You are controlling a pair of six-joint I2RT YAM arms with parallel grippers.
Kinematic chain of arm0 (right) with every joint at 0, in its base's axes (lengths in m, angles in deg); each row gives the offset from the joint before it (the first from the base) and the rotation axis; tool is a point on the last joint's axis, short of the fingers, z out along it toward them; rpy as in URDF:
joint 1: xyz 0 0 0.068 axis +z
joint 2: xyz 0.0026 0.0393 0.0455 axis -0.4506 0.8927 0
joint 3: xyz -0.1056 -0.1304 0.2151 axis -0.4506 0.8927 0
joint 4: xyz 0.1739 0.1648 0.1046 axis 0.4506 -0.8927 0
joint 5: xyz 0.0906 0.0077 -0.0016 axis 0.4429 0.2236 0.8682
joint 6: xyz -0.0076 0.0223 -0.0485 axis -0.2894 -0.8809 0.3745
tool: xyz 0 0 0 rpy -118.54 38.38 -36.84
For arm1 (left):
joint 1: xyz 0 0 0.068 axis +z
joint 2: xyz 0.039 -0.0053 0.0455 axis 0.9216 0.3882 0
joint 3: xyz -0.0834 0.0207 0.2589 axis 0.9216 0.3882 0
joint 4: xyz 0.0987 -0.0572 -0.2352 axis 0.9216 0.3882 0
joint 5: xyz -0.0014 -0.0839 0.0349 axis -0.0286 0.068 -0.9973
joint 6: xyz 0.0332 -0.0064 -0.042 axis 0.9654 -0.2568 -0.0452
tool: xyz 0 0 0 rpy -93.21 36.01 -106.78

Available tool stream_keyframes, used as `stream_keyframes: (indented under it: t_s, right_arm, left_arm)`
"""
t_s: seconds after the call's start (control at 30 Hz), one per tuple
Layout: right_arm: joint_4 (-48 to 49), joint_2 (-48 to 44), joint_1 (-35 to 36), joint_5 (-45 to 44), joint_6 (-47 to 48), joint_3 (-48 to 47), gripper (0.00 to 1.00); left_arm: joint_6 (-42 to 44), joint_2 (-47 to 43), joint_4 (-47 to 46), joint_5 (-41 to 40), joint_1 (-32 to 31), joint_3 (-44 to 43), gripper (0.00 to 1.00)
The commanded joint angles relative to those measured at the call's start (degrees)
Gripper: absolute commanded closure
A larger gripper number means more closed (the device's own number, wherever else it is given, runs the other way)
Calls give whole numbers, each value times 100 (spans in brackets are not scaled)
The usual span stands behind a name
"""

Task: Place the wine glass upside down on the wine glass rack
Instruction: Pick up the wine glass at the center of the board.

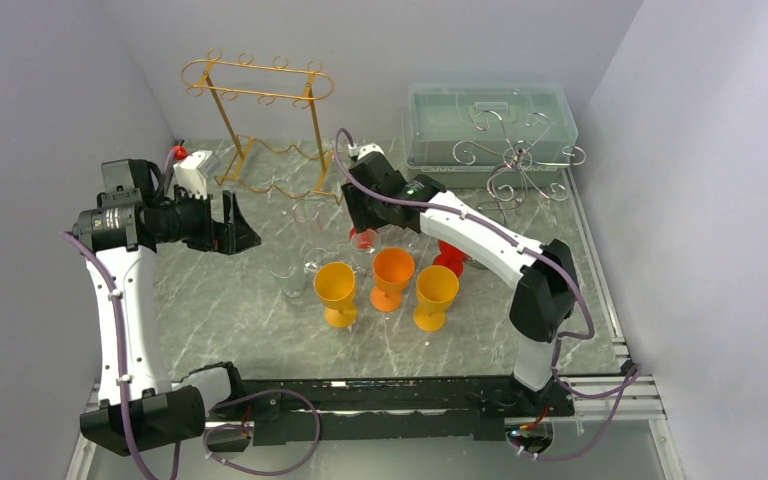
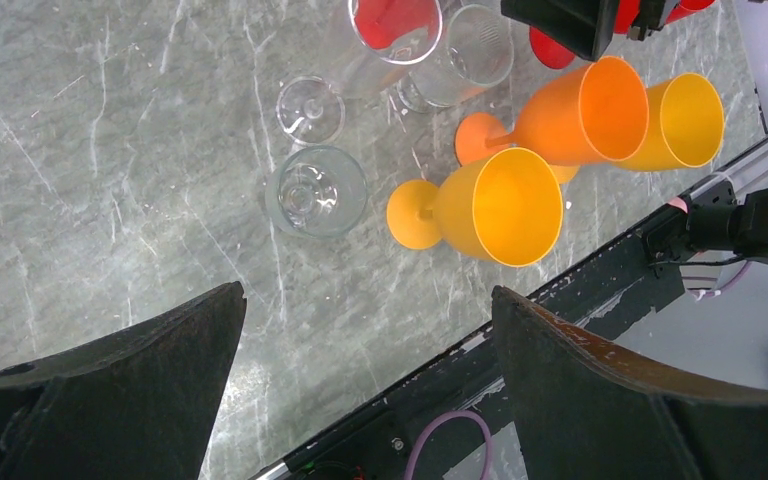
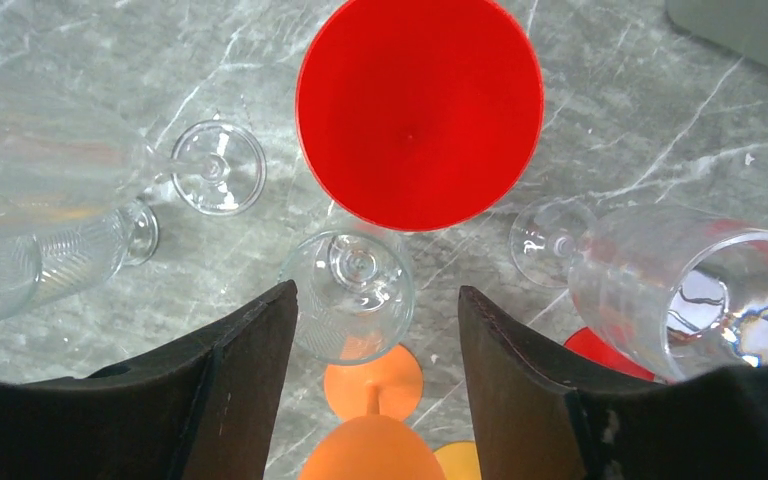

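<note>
I count three orange goblets (image 1: 392, 275), two red glasses (image 3: 420, 110), two racks (image 1: 260, 90); left gripper (image 2: 368, 300) gapes wide, empty; right gripper (image 3: 375, 295) partly spread, gripping nothing

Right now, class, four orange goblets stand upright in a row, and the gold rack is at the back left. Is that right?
Not quite. There are three orange goblets, not four. The top view shows them standing upright in a row, and the gold rack is at the back left, as stated.
</note>
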Motion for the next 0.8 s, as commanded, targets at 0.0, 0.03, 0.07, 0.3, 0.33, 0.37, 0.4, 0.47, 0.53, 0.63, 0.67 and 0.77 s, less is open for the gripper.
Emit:
stream_keyframes:
  t_s: [0.0,0.03,0.07,0.3,0.33,0.37,0.4,0.47,0.53,0.63,0.67,0.77]
  right_arm:
    - [-101,158,-128,-83,125,-265,38]
    - [-79,211,-154,-90,125,-243,39]
    - [-53,263,-182,-95,126,-218,39]
    - [156,543,-244,-81,164,-17,42]
    - [176,581,-244,-68,153,1,42]
    - [196,622,-244,-66,123,12,42]
    - [230,654,-244,-64,102,45,42]
    - [300,707,-249,-57,72,120,43]
    - [371,752,-253,-51,53,214,44]
    - [476,777,-253,-13,21,411,46]
    - [508,784,-253,13,-3,470,47]
    - [564,715,-244,65,-81,654,49]
  left_arm:
    - [110,-114,46,273,-13,-80,1]
    - [112,-122,56,268,-14,-78,1]
    - [116,-123,58,269,-19,-79,1]
    - [186,-167,102,258,-11,-85,1]
    - [190,-167,109,254,-11,-91,1]
    - [197,-171,115,255,-12,-95,1]
    - [199,-175,122,262,-11,-102,1]
    - [208,-180,139,279,-11,-113,1]
    - [221,-186,149,290,-16,-114,1]
    - [243,-200,158,308,-13,-105,1]
    - [250,-203,166,313,-14,-109,1]
    - [276,-210,193,307,-11,-124,1]
